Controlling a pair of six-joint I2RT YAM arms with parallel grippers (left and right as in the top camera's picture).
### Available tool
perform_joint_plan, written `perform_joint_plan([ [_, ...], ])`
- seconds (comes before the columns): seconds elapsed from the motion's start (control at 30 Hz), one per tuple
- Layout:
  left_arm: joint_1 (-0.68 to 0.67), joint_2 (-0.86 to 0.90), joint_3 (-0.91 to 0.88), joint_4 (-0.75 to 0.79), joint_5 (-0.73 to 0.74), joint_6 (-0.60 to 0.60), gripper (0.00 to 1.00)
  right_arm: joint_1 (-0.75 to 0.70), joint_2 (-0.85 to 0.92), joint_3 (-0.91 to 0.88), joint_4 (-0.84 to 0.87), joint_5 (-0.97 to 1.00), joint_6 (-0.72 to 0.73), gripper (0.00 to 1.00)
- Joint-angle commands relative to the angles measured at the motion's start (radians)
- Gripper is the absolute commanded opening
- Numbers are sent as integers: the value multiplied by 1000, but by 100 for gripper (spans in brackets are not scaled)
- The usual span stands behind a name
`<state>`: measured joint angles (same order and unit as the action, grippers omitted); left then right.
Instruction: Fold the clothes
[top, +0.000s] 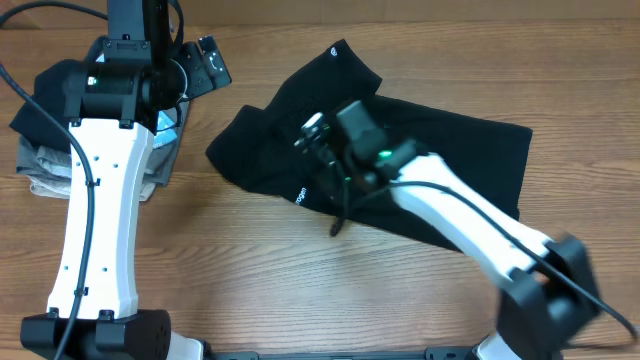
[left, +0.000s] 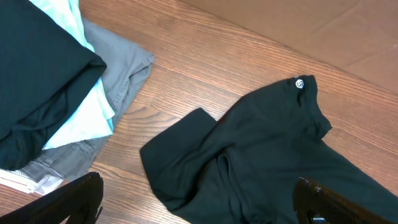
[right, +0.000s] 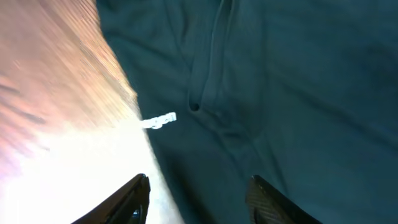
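Note:
The clothes, a black T-shirt, lie crumpled across the middle and right of the wooden table, with a small white logo at one corner. My right gripper hovers over the shirt's left part. In the right wrist view it is open, its fingers straddling the shirt's edge near small white lettering, with nothing held. My left gripper is at the back left, clear of the shirt. In the left wrist view it is wide open and empty above the table beside the garment pile.
A pile of folded garments lies at the table's left edge under my left arm: grey fabric, light-blue fabric and a dark garment on top. Brown board stands behind the table.

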<state>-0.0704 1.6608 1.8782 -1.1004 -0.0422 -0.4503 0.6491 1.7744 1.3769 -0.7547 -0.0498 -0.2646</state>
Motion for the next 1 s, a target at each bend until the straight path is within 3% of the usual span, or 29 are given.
perform_joint_plan([
  [0.0, -1, 6, 0, 0, -17, 1, 100, 13, 77, 15, 43, 153, -85, 58],
  [0.27, -1, 6, 0, 0, -18, 1, 100, 18, 134, 15, 150, 151, -119, 59],
  [0.97, -1, 6, 0, 0, -17, 1, 100, 19, 256, 14, 209, 29, -152, 59],
])
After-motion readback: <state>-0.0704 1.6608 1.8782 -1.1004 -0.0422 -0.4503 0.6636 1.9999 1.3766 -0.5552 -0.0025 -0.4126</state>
